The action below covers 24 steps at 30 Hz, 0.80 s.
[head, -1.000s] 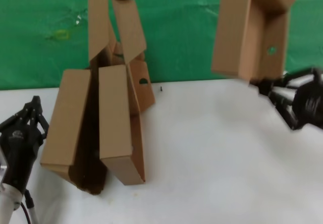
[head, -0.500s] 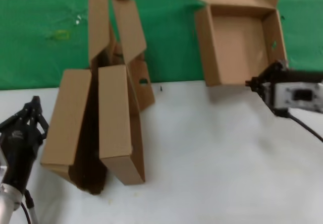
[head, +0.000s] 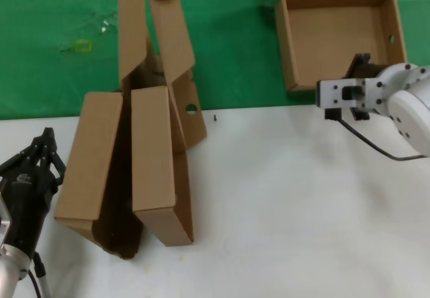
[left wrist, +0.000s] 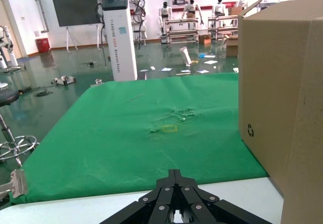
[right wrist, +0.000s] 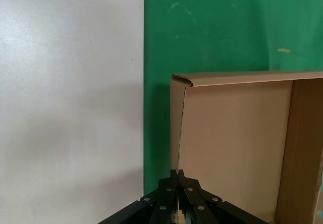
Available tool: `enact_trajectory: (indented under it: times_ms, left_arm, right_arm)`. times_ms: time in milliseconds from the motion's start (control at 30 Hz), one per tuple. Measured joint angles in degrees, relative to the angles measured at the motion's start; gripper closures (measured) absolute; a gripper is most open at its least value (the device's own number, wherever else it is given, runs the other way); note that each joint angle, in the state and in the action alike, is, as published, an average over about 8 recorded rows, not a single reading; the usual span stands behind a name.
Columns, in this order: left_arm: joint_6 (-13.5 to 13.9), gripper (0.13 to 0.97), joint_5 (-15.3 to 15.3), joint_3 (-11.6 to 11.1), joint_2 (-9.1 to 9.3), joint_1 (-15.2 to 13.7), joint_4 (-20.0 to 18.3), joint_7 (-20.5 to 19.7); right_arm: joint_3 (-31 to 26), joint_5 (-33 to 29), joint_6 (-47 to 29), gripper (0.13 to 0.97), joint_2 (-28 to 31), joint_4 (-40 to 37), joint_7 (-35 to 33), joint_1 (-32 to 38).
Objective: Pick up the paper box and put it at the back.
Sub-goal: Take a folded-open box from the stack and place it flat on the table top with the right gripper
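Cardboard paper box (head: 336, 39) lies open-topped just beyond right fingers (right wrist: 177, 181).

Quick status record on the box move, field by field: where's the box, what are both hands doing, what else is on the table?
paper box: open paper box, cavity facing the head camera, over the green cloth
back: green cloth beyond the white tabletop
right hand: right hand shut on the box's near wall
left hand: left hand parked low at the table's left side, fingers together, holding nothing
other items: other cardboard boxes clustered left of centre, straddling the cloth edge
placement: whether the box rests on the cloth, cannot tell
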Motion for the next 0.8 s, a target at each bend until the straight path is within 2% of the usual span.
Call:
enact_trajectory:
  times_ms: [800]
  left_arm:
    - [0.0, 0.954, 0.0, 0.0, 0.0, 0.0, 0.0, 0.0]
  right_arm:
    - [3.4, -7.1, -4.1, 0.946, -11.5, -2.9, -3.5, -0.4]
